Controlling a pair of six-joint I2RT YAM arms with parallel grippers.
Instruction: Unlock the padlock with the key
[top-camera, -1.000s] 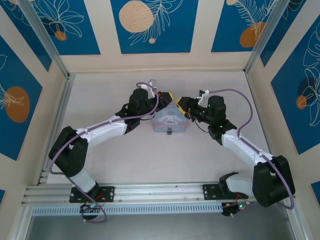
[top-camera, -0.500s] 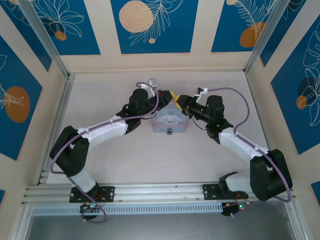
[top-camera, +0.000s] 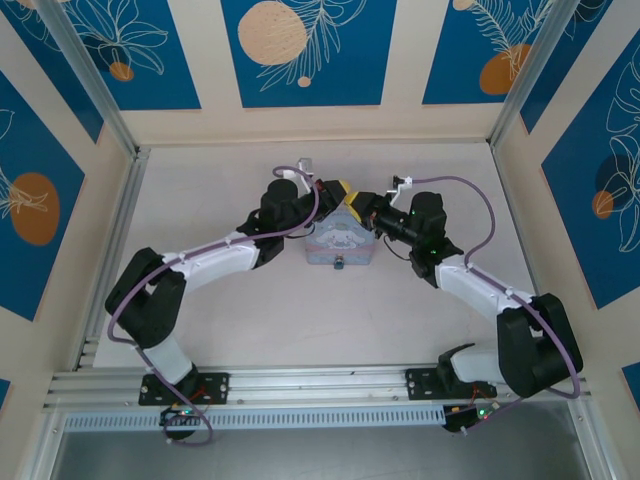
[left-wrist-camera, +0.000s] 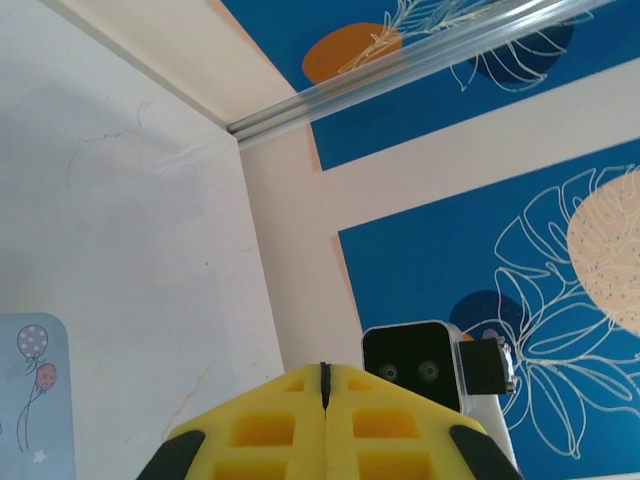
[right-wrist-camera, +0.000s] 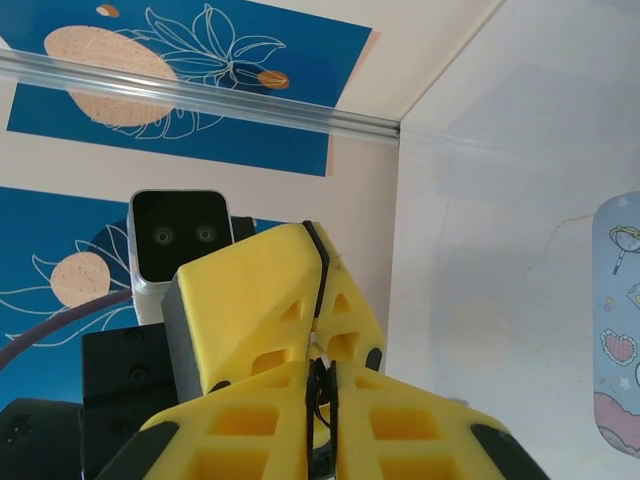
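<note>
Both grippers meet above the back of the light blue tin box (top-camera: 340, 243). My left gripper (top-camera: 340, 191) is shut, its yellow fingers (right-wrist-camera: 262, 292) pointing sideways at my right gripper (right-wrist-camera: 322, 372). A small pale sliver (right-wrist-camera: 316, 345) runs from the left fingertips into the right jaws. Those jaws are closed on a thin dark metal piece (right-wrist-camera: 319, 400), which I take to be the key; most of it is hidden. The tiny padlock (top-camera: 339, 264) hangs at the tin's front edge, apart from both grippers. In the left wrist view the left gripper (left-wrist-camera: 323, 372) shows closed pads.
The tin's corner shows in the left wrist view (left-wrist-camera: 30, 400) and its edge in the right wrist view (right-wrist-camera: 620, 330). Patterned blue walls (top-camera: 300, 50) and metal posts (top-camera: 95, 90) enclose the pale table (top-camera: 300, 320). The right wrist camera (left-wrist-camera: 412, 365) faces the left one closely.
My right gripper moved left to meet the left gripper's tips and its jaws closed. The left gripper stayed shut, with its elbow shifting slightly.
</note>
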